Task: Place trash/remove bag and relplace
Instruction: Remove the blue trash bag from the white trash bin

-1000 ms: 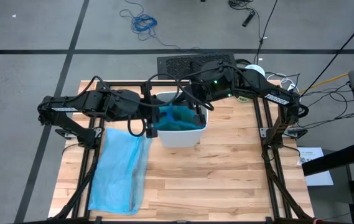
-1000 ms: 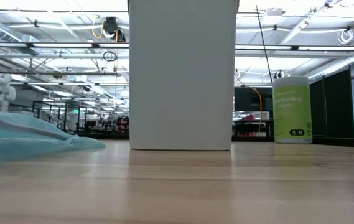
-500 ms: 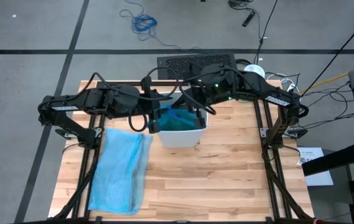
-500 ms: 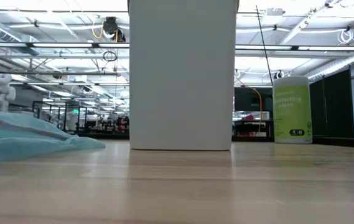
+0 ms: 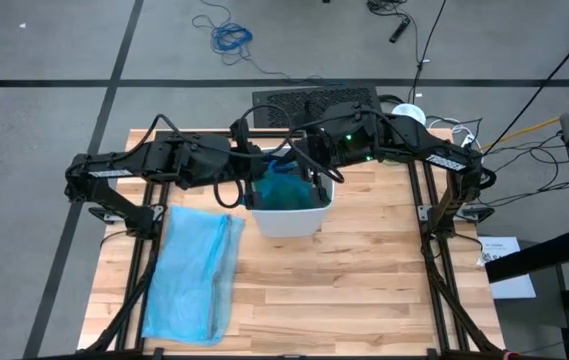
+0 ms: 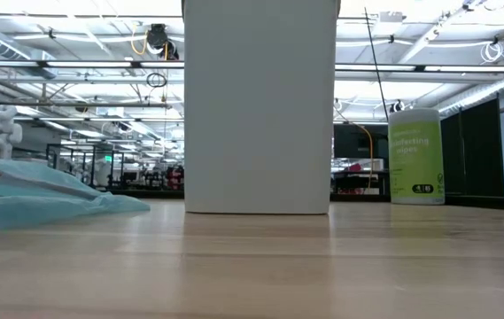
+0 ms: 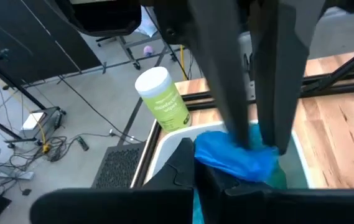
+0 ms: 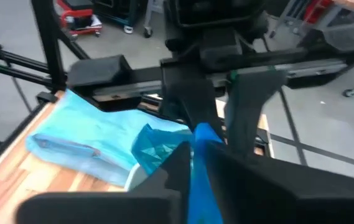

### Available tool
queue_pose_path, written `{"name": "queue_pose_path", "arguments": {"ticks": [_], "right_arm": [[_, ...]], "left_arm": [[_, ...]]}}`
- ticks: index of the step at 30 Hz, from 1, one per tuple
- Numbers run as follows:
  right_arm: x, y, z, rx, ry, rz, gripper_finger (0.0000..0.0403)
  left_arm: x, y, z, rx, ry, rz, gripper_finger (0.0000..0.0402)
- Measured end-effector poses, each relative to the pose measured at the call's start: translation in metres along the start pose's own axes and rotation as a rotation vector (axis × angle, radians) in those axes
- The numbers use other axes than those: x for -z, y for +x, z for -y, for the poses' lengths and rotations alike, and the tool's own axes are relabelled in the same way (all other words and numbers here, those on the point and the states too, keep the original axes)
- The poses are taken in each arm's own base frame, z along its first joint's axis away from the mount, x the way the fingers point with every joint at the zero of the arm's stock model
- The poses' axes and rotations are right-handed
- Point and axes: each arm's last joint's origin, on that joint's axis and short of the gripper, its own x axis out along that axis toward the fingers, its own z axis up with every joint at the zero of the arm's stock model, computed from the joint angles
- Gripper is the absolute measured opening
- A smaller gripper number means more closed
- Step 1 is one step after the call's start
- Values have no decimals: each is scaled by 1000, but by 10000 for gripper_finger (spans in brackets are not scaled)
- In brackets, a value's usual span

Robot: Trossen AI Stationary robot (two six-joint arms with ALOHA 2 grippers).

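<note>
Bin [image 5: 286, 215]: white, rectangular, standing toward the far middle of the wooden surface [image 5: 344, 290]; in the low view it fills the centre as a plain white wall [image 6: 260, 106].

Bag [image 5: 282, 190]: teal-green liner, seated in the bin, its upper edge gathered and bunched near the far rim. Both wrist views show a fold of it caught between dark fingers.

Left pincer [image 5: 261, 170]: above the middle of the bin's far part, right beside the right pincer, fingers pressed together on a bunched fold of the bag [image 7: 239, 154].

Right pincer [image 5: 309, 172]: above the middle of the bin's far part, right beside the left pincer, pinching the bag's edge [image 8: 198, 149]; fingers nearly together, with the film between them.

Replacement bag [image 5: 192, 272]: pale sky-blue, lying flat on the surface to the left of the bin, well apart from both pincers; visible in the low view as a low blue heap [image 6: 39, 197].

Canister [image 6: 415, 155]: green with white lid, standing at the far right of the surface, beside the bin; not part of the task.

Trash: none can be made out on the surface; whatever lies inside the bag is hidden by its folds.

Stage, judged: liner gripped by both pincers close together, lift not yet made.

Risks, judged:
- Thin film may tear if the two pincers pull apart unevenly.
- One pinch holds only a small fold and could slip, spilling the contents.
- Liner may cling to the rim and drag the light bin upward or tip it.
- Bin, if shifted right, could knock the canister.
</note>
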Motion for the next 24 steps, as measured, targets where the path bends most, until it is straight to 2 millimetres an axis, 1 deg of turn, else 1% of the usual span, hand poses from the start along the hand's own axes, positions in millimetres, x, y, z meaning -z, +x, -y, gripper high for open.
{"name": "queue_pose_path", "arguments": {"ticks": [3, 6, 10, 13, 17, 21, 24], "right_arm": [[-1, -5, 1, 35, -2, 1, 78], [-4, -16, 1, 46, -5, 23, 120], [-9, -35, 2, 60, -7, 65, 170], [-12, -53, 2, 70, -23, 95, 197], [-9, -75, 0, 83, -56, 67, 215], [1, -86, -1, 128, -67, -46, 216], [10, -89, 2, 125, -53, -128, 215]], "left_arm": [[0, -1, -1, -1, 3, 5, 3], [-2, -3, -2, -4, -1, 17, 2], [-6, -11, -6, -10, -12, 47, 1], [-10, -16, -8, -12, 1, 68, 1], [-18, -28, -13, -18, 0, 108, 1], [-28, -42, -22, -33, -3, 160, 1], [-34, -51, -27, -41, 11, 181, 1]]}}
